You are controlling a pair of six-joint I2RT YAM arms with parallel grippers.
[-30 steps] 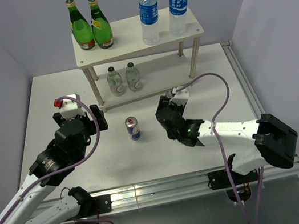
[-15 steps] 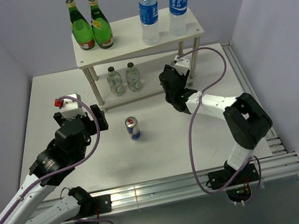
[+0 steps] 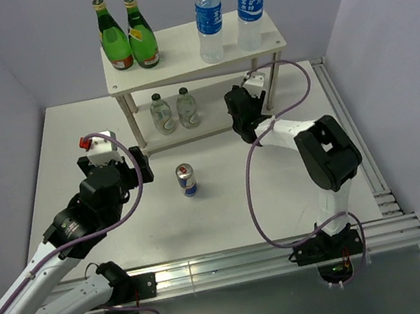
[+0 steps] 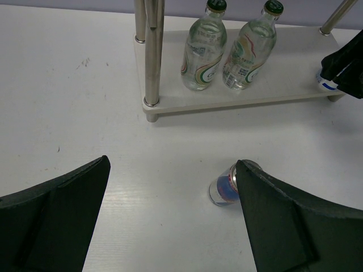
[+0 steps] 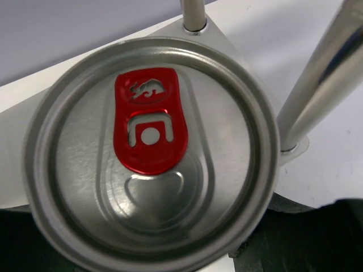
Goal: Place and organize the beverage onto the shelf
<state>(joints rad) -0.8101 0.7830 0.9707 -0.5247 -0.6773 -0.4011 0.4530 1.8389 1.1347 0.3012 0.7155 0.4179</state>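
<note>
The cream-white shelf (image 3: 184, 57) stands at the back of the table. Two tall water bottles (image 3: 208, 23) stand on its top board at the right. Two small green-capped bottles (image 3: 160, 114) stand on its lower board; they also show in the left wrist view (image 4: 203, 54). One slim can (image 3: 186, 180) stands on the table, to the right of my open left gripper. My right gripper (image 3: 241, 111) is shut on the second can (image 5: 150, 153) at the right end of the lower board, between the posts.
Two green glass bottles (image 3: 128, 39) stand on the top board at the left. The shelf's metal posts (image 5: 326, 73) stand close beside the held can. A rail runs along the table's right edge (image 3: 347, 125).
My right arm has swung from the middle of the table back to the right end of the lower board, carrying its can. The left arm has barely moved.
</note>
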